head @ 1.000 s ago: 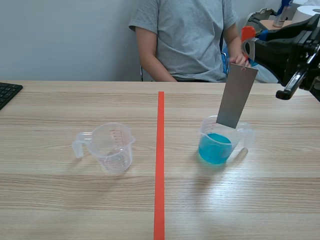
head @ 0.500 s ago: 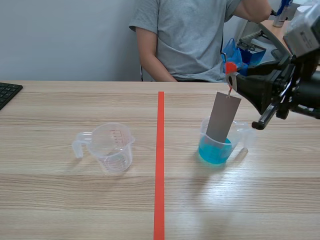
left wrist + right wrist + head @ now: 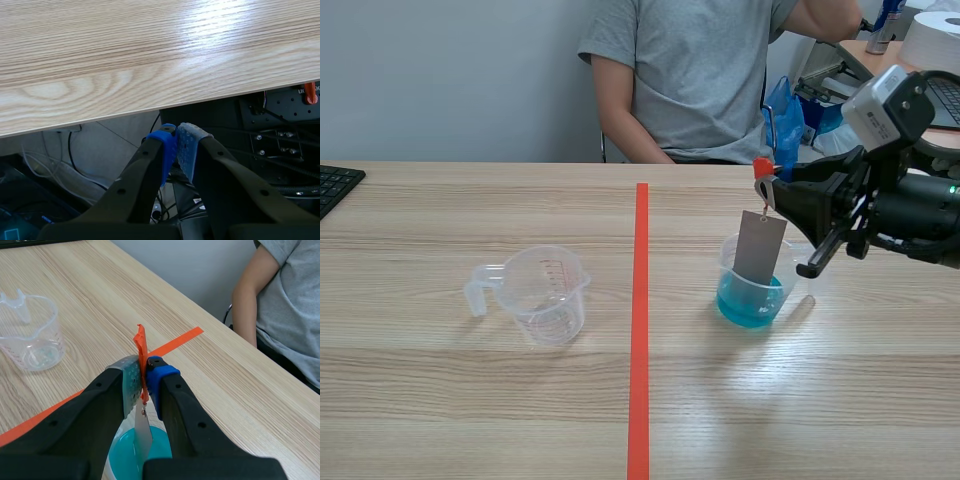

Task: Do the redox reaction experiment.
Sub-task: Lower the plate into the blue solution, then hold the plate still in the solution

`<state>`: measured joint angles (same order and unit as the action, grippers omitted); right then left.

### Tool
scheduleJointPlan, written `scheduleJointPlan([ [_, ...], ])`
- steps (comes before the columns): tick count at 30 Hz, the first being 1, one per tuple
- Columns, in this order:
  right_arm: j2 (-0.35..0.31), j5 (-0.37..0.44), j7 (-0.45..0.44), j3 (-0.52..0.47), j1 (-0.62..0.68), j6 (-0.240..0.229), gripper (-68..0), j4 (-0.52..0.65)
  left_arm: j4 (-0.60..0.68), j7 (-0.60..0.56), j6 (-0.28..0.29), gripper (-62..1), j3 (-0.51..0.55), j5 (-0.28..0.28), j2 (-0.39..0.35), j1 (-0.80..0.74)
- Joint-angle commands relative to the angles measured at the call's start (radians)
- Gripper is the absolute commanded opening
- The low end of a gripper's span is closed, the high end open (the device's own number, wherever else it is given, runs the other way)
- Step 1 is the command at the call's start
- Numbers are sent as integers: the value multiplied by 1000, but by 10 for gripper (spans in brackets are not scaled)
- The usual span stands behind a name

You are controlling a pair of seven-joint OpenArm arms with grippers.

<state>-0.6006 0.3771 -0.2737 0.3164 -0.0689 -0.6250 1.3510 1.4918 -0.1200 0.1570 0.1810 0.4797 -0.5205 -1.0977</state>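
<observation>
Right gripper (image 3: 144,385) pinches the orange tab (image 3: 140,342), grey strip (image 3: 760,247) hanging into the right-side blue-liquid cup (image 3: 745,305); left gripper (image 3: 176,142) closed, empty.

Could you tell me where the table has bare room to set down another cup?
Bare wood lies between the empty cup and the tape line, and along the near edge in front of both cups. It is crowded around the blue-liquid cup, where the right gripper holds the metal strip.

Blue liquid (image 3: 750,304), grey plate (image 3: 760,246), orange tab (image 3: 762,167)
</observation>
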Motion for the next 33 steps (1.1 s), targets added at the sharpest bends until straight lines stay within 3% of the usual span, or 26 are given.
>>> scheduleJointPlan([
  [1,-6,-1,-3,-7,-14,2,-663,14,6,-14,2,-562,1,3,0,-14],
  [33,-6,-12,-3,-8,-14,2,-663,14,6,-17,-24,-562,56,-1,27,-55],
])
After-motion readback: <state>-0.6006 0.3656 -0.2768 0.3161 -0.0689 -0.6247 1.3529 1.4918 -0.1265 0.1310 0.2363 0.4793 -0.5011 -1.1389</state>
